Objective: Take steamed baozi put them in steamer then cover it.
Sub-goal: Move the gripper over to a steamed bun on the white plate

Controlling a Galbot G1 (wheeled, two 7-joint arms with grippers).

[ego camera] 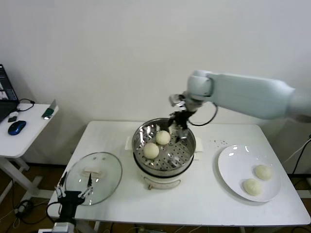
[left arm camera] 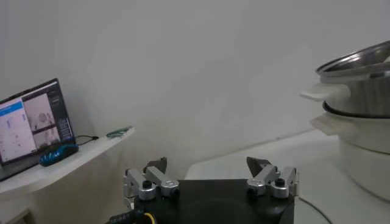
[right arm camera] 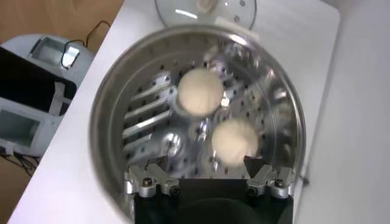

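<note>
Two steamed baozi [ego camera: 157, 144] are seen lying in the steamer [ego camera: 188, 154], two on the white plate [ego camera: 232, 167]. The right pincer [right arm camera: 209, 172] is held apart, empty, above the basket. A bun could be nudged if it is withdrawn low. The left pincer [left arm camera: 210, 171], also apart, is parked beside the cover [ego camera: 108, 182].

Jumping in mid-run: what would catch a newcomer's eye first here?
The right gripper hangs open over the shiny steamer at the table's centre, with two baozi inside it. Two more buns wait on the white plate to the robot's right. The glass lid lies off to its left, the open left gripper parked at its near edge.
</note>
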